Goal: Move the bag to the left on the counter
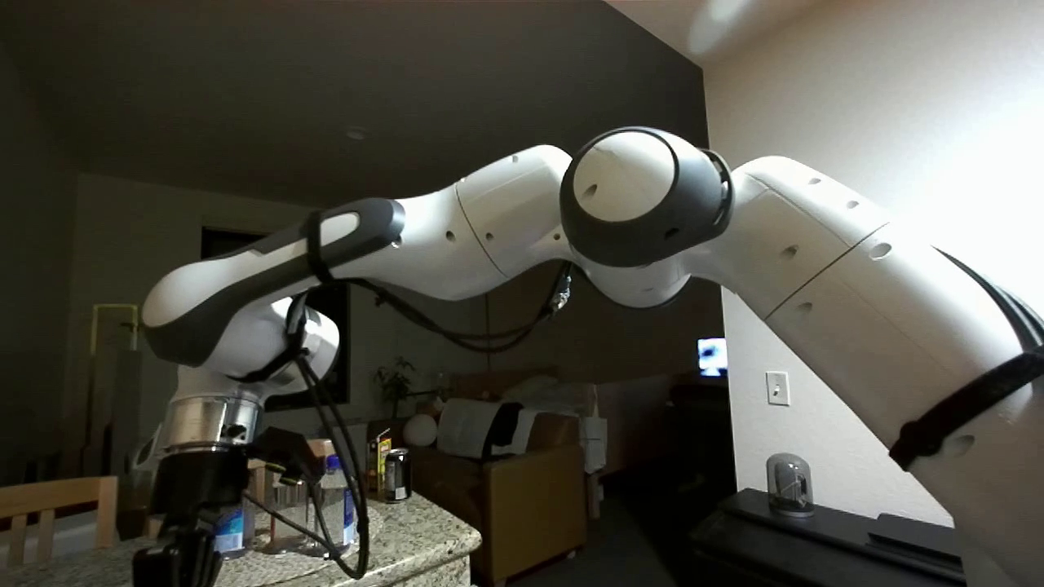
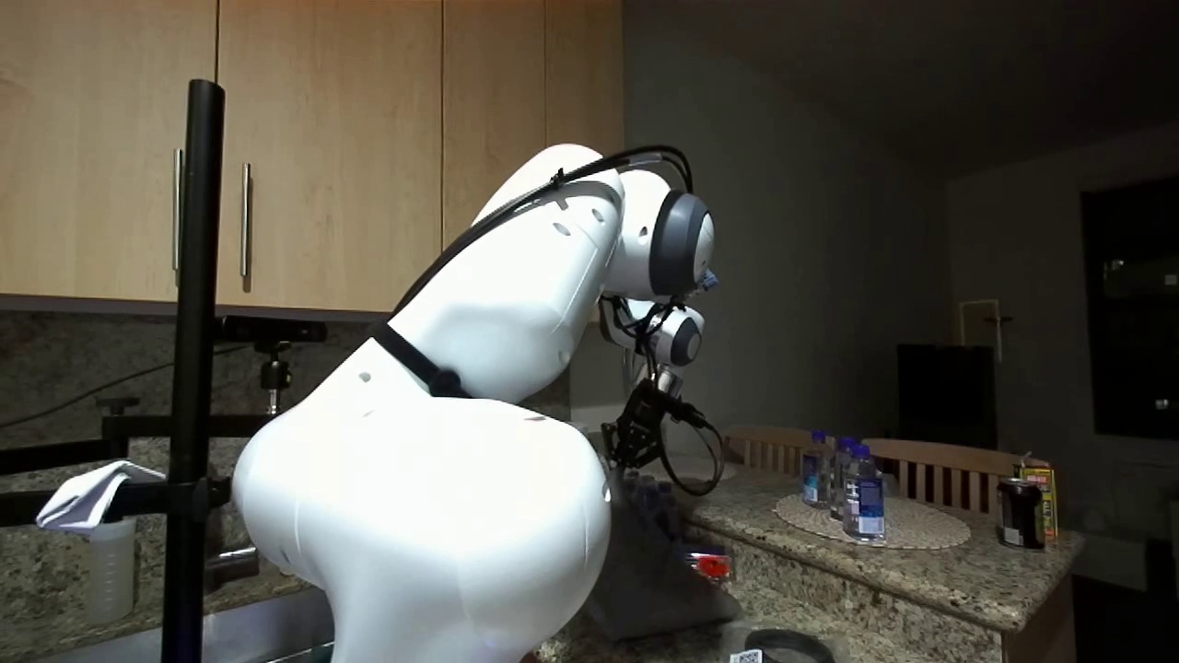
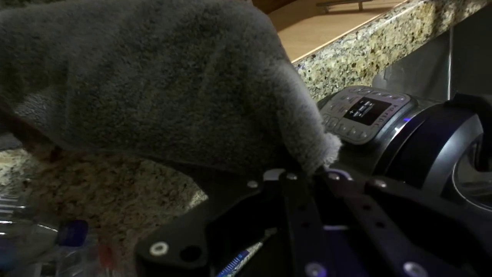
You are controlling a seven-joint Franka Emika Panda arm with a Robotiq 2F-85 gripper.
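no whole word or number is standing out clearly enough to read. in the wrist view, the display [image 3: 368, 110] on the control panel [image 3: 343, 123] of a dark appliance [image 3: 357, 156] is glowing with white characters, a plus-like sign [image 3: 351, 112] among them, while reddish lettering [image 3: 384, 116] is running beside it, too blurred to tell. in an exterior view, a white tag [image 2: 747, 657] is bearing a qr-like code. the blue labels [image 2: 871, 511] on the clear bottles [image 2: 862, 493] and the print on the yellow box [image 2: 1038, 477] and black can [image 2: 1021, 516] are coming out too small.
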